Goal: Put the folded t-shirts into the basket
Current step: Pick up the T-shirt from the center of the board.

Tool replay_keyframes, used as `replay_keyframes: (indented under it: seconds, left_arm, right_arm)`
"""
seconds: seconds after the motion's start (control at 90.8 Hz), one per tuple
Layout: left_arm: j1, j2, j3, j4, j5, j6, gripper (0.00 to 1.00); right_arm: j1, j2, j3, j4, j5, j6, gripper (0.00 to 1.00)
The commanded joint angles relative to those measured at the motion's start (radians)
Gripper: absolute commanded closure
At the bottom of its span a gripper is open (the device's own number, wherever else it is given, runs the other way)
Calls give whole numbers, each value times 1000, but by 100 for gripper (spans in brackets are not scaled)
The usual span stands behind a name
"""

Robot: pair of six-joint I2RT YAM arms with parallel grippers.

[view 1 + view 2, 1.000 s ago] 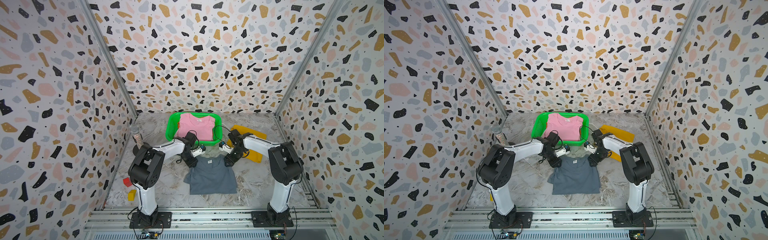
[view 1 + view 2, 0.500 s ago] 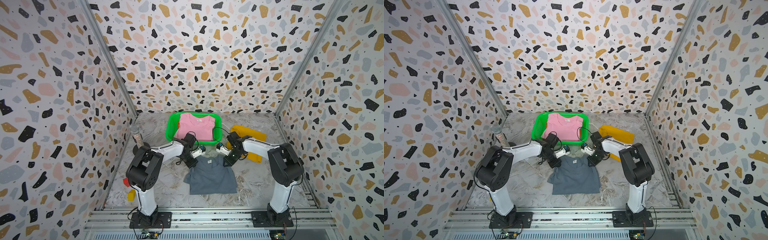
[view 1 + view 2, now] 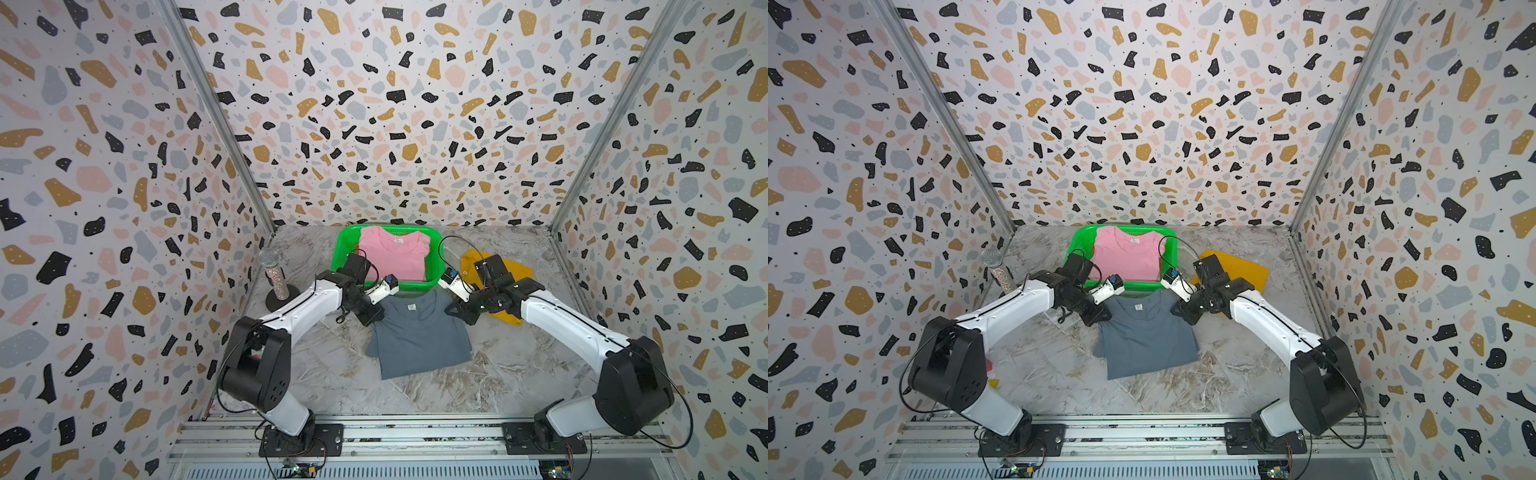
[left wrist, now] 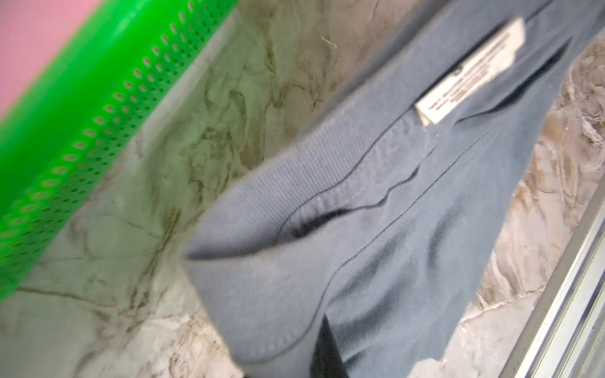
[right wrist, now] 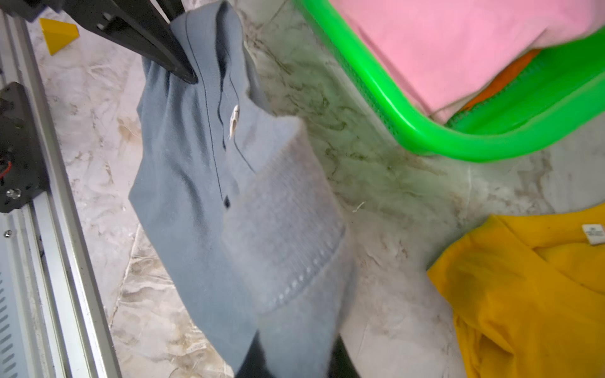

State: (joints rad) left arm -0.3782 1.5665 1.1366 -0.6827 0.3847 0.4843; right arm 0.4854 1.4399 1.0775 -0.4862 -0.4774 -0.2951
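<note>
In both top views, the grey t-shirt (image 3: 419, 338) was seen over the table (image 3: 328, 374) directly in front of the basket (image 3: 343, 249). Its collar edge lay just short of the near green rim and its hem pointed back toward the arm bases, so its long axis ran straight at the basket. The left gripper (image 3: 373, 319) was clamped on one shoulder corner and the right gripper (image 3: 455, 311) on the other. Both corners were raised slightly while the rest hung down from them. The basket was about equally near to both arms. A pink t-shirt (image 3: 392, 257) was already laid inside it, and a mustard t-shirt (image 3: 515, 270) was left on the table beside it, behind the right arm.

In the left wrist view, the grey collar and its label were shown lifted, with the basket's perforated wall just beyond a strip of bare table.

In the right wrist view, the left gripper's black fingers (image 5: 157, 45) were pinched on the far corner, and the near corner was bunched between the right gripper's own. An orange t-shirt (image 5: 501, 81) was glimpsed under the pink one. A joint lift forward over the near rim was judged to be called for, with the trailing hem to be cleared.
</note>
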Motion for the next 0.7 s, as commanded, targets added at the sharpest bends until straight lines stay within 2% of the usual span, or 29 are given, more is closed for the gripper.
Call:
replay_keyframes:
  seconds: [0.0, 0.132, 0.275, 0.517, 0.694]
  left_arm:
    - [22, -79, 68, -98, 13, 53, 100]
    - [47, -122, 167, -154, -43, 66, 100]
    - [91, -102, 288, -183, -123, 83, 100]
    - [152, 41, 553, -258, -204, 91, 100]
    - [175, 164, 681, -271, -245, 94, 100]
  right_arm:
    - [8, -32, 72, 24, -39, 30, 100]
    - [32, -15, 164, 36, -15, 91, 100]
    - [48, 45, 286, 34, 33, 161, 100]
    - [53, 203, 520, -11, 123, 248, 100]
    - [53, 341, 663, -54, 179, 259, 100]
